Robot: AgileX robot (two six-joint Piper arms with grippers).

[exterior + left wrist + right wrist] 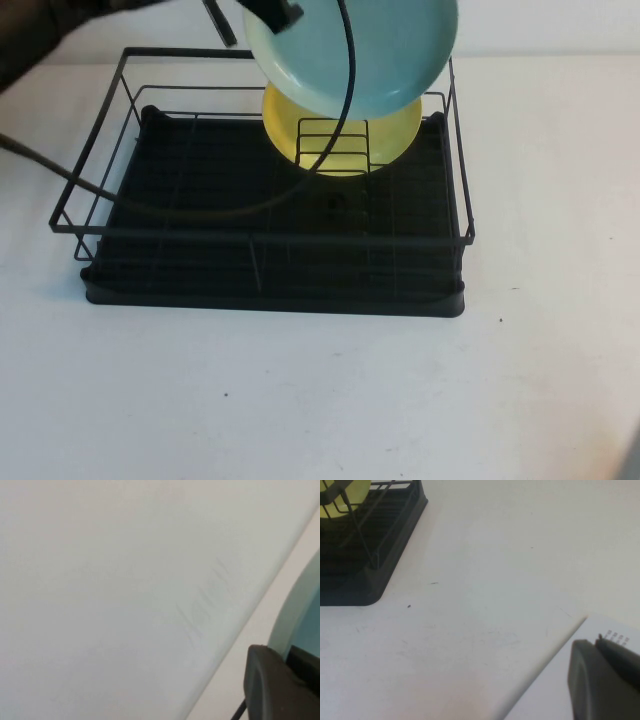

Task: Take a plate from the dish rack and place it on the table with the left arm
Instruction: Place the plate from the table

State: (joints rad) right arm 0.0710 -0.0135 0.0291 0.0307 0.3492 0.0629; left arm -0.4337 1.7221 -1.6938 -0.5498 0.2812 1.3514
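Note:
The pale blue plate [370, 50] hangs tilted in the air above the back of the black wire dish rack [270, 240], clear of the small upright wire holder [335, 145]. My left gripper [275, 12] is shut on the plate's upper left rim, at the top edge of the high view. In the left wrist view my left gripper [287, 652] clamps the plate's rim [300, 605] between its black fingers [270, 685]. My right gripper [597, 642] is shut and empty, low over the white table [485, 605], to the right of the rack.
A yellow plate [395, 135] stands upright in the wire holder, right behind and below the blue plate; it also shows in the right wrist view [340, 495]. The left arm's black cable [200, 205] drapes over the rack. White table [320, 400] lies in front of and right of the rack.

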